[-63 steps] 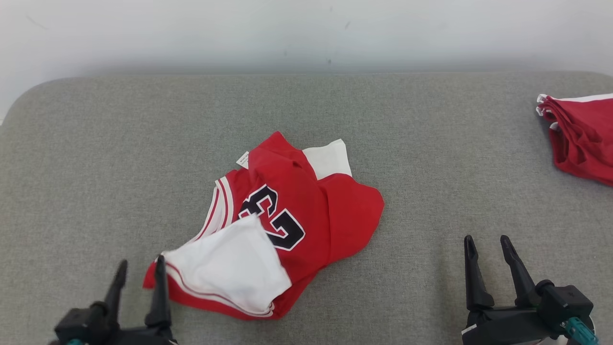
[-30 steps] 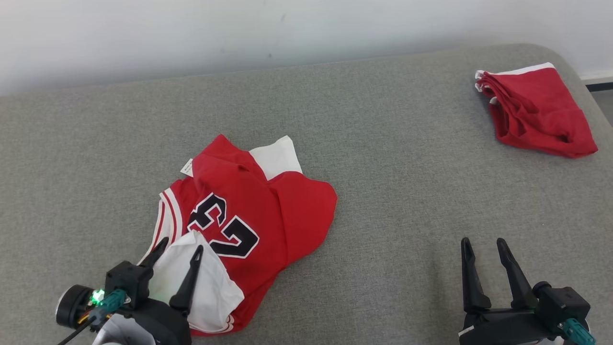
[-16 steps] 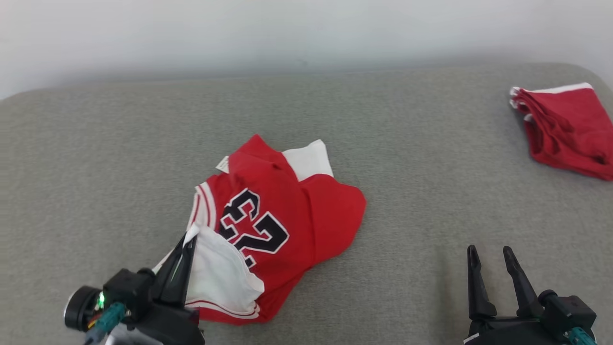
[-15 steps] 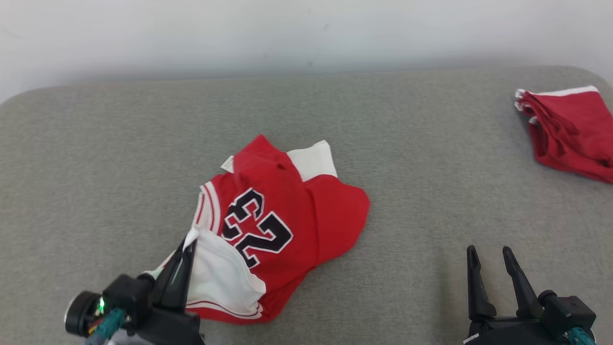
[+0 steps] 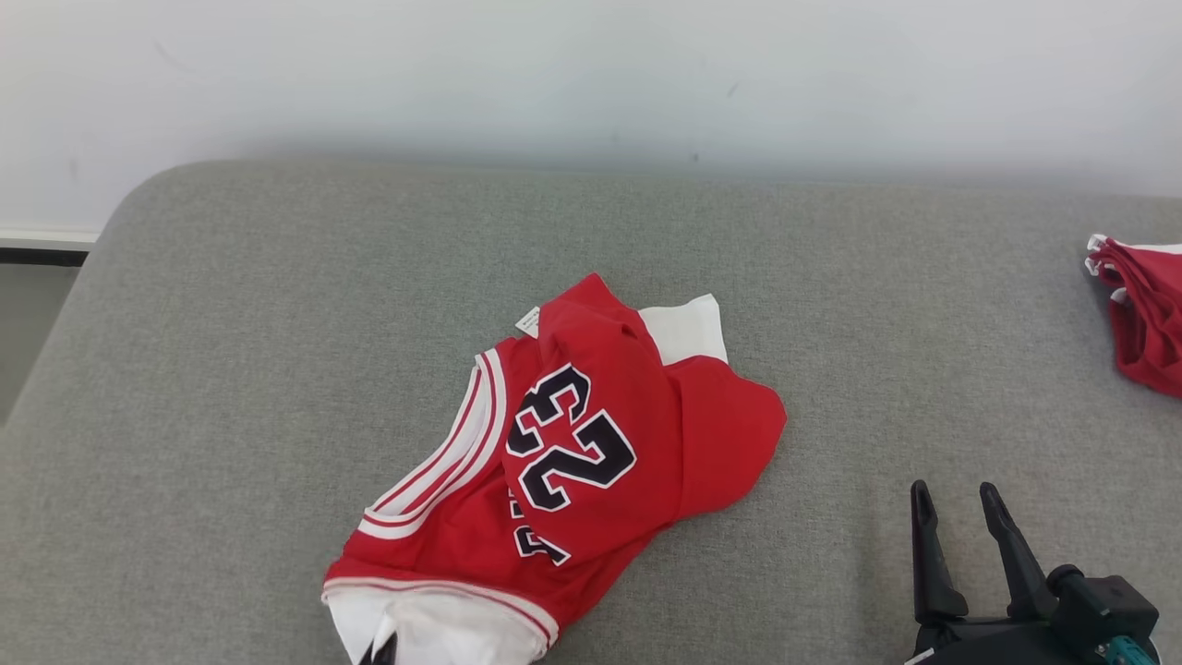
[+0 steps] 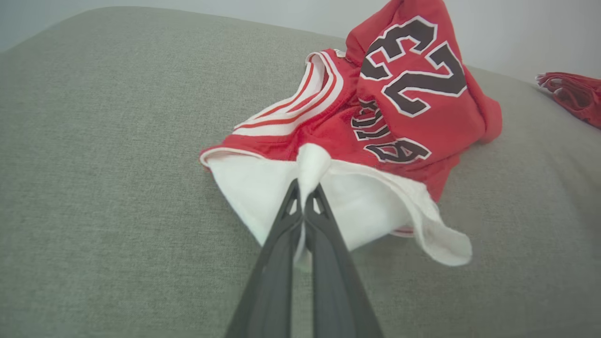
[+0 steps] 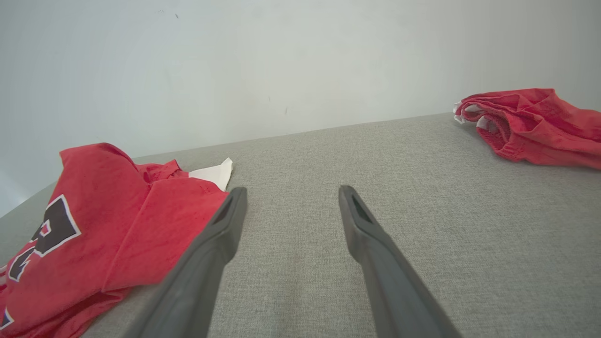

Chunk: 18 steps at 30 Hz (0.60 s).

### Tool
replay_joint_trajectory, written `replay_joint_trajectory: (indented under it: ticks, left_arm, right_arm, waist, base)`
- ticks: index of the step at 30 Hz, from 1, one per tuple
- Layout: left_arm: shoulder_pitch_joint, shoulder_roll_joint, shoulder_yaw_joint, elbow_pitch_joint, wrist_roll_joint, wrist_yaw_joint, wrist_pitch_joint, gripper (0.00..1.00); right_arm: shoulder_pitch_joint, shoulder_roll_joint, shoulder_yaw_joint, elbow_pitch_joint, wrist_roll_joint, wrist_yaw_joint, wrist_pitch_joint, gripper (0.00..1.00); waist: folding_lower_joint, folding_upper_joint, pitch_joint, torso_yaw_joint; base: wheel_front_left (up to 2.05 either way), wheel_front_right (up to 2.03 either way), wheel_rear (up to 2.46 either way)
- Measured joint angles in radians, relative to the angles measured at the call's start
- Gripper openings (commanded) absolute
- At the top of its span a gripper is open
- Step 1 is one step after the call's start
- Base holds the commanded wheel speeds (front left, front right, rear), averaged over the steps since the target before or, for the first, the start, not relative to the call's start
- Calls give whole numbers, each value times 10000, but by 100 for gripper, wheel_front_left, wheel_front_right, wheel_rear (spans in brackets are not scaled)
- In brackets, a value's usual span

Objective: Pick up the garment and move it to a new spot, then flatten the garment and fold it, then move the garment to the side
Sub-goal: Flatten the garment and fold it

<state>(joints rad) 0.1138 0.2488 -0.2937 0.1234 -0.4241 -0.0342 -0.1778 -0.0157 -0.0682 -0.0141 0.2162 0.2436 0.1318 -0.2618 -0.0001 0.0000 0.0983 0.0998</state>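
A crumpled red jersey [image 5: 591,443] with the black number 23 and white panels lies on the grey cushion [image 5: 231,369]. In the left wrist view the jersey [image 6: 413,94] spreads ahead of my left gripper [image 6: 305,190], which is shut on its white hem [image 6: 263,188], pinching a raised fold. The tip of that gripper [image 5: 380,649] peeks over the head view's bottom edge under the hem. My right gripper [image 5: 956,499] stands open at the lower right, apart from the cloth, with the jersey [image 7: 108,220] at its left in the right wrist view [image 7: 288,195].
A second red garment [image 5: 1140,309] lies bunched at the cushion's far right edge, also seen from the right wrist [image 7: 535,124] and the left wrist [image 6: 573,94]. A pale wall [image 5: 591,74] runs behind. The cushion's rounded left corner [image 5: 120,212] drops off to the floor.
My left gripper shut on the white hem and drew it toward the near edge, unrolling the lower jersey and baring more lettering. The camera has swung left. The right gripper stayed put.
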Motion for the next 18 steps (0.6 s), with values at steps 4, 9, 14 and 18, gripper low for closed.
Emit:
replay_joint_trajectory:
  ticks: [4, 9, 14, 18]
  left_arm:
    - [162, -157, -36, 134, -25, 65, -167, 100]
    - [191, -71, 320, 25, -61, 261, -431, 100]
    - [50, 36, 955, -721, 17, 523, -738, 100]
    - [-34, 27, 1239, -993, 107, 608, -805, 100]
  right_arm:
    - [106, -42, -102, -8, 12, 0, 0, 100]
    - [184, -42, -151, -2, 2, 0, 0, 100]
    - [183, -25, -128, 6, -4, 0, 0, 100]
    - [183, -12, -50, 21, -6, 0, 0, 100]
  waist:
    - [0, 0, -93, 108]
    - [0, 0, -185, 240]
    - [1, 0, -281, 290]
    - [1, 0, -326, 225]
  base:
    - [0, 0, 0]
    - [0, 0, 0]
    - [0, 0, 0]
    - [0, 0, 0]
